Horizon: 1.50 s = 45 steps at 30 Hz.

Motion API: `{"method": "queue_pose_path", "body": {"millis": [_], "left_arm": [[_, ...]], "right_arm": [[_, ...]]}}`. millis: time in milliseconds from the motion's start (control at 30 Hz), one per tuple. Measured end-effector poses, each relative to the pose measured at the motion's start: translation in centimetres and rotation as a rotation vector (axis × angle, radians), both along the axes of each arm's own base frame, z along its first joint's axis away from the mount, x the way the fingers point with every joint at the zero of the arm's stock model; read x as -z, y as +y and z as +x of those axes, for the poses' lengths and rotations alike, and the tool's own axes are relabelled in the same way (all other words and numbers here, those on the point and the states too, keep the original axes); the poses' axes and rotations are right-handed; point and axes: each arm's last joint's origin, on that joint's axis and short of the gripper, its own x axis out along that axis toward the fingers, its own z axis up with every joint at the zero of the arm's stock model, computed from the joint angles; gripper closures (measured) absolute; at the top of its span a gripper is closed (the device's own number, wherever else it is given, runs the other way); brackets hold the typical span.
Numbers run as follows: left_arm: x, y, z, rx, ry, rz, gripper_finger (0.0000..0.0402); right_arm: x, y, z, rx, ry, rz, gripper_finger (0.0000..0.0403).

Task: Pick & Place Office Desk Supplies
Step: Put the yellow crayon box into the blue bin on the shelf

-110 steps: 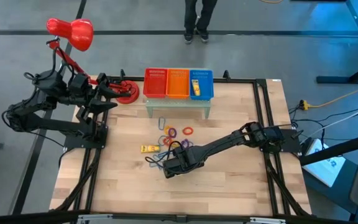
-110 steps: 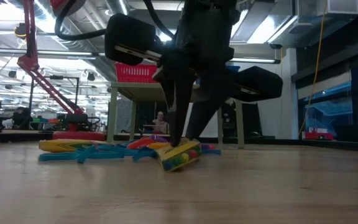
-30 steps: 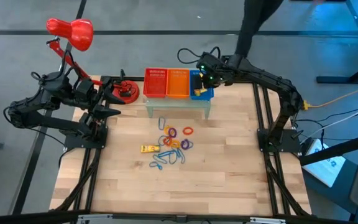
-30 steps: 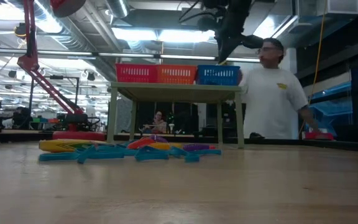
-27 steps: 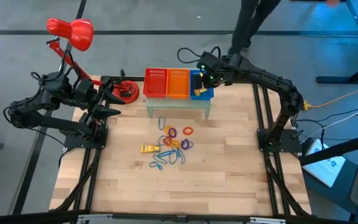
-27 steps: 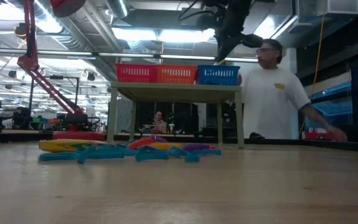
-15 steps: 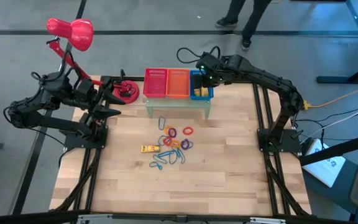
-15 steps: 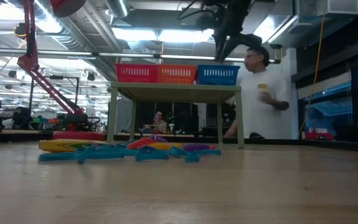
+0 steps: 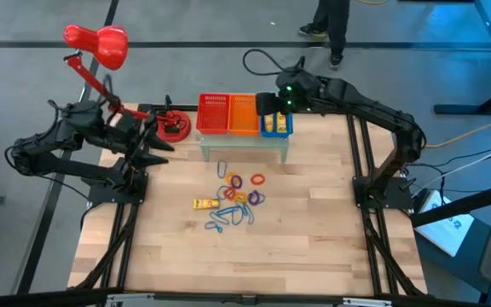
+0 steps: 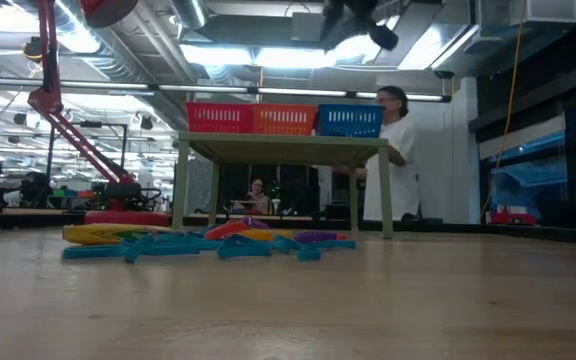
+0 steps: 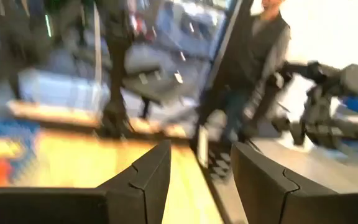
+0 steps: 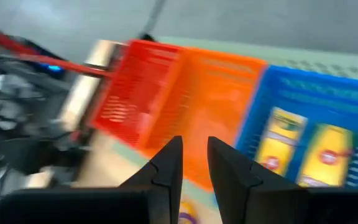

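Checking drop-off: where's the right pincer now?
High view: the right pincer hangs over the blue basket, at the right end of the basket row; two yellow packets lie inside.

The worktop (image 9: 314, 239) shows pale, matt wood, planked and lightly grained. The three baskets (image 9: 244, 114) look like fine mesh plastic, red, orange and blue. Inside the blue one, two yellow packets (image 12: 302, 148) look smooth and faintly glossy. The lamp (image 9: 97, 44) shines a glossy red. Both arms look matt black, their fingers (image 12: 166, 168) hard, smooth plastic.
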Motion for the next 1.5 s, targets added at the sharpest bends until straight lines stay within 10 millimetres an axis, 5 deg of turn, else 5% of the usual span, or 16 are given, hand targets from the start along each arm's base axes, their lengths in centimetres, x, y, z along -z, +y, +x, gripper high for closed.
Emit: {"method": "queue_pose_path", "body": {"millis": [233, 467, 667, 800, 1133, 1500], "left_arm": [[2.6, -1.6, 1.5, 0.094, 0.283, -0.017, 0.0237], [7.7, -5.7, 2.1, 0.181, 0.812, 0.185, 0.0237], [13.1, -10.2, 3.4, 0.235, 0.932, 0.290, 0.0201], [17.0, -11.2, 4.3, 0.151, 0.950, 0.338, 0.0165], [21.3, -11.1, 9.5, 0.022, 0.871, 0.439, 0.0127], [23.6, -6.0, 12.5, 0.044, 0.999, 0.433, 0.0107]], "right_arm": [[-1.7, 4.9, 0.8, -0.180, -0.085, -0.101, 0.0327], [-2.0, 9.5, 1.0, -0.249, -0.106, -0.121, 0.0327], [-3.6, 12.0, -0.7, -0.242, -0.167, -0.147, 0.0297], [-4.6, 13.3, -1.9, -0.226, -0.203, -0.170, 0.0250], [-5.2, 15.0, -2.9, -0.241, -0.246, -0.158, 0.0176], [-5.4, 16.7, -3.1, -0.296, -0.280, -0.135, 0.0174]]}}
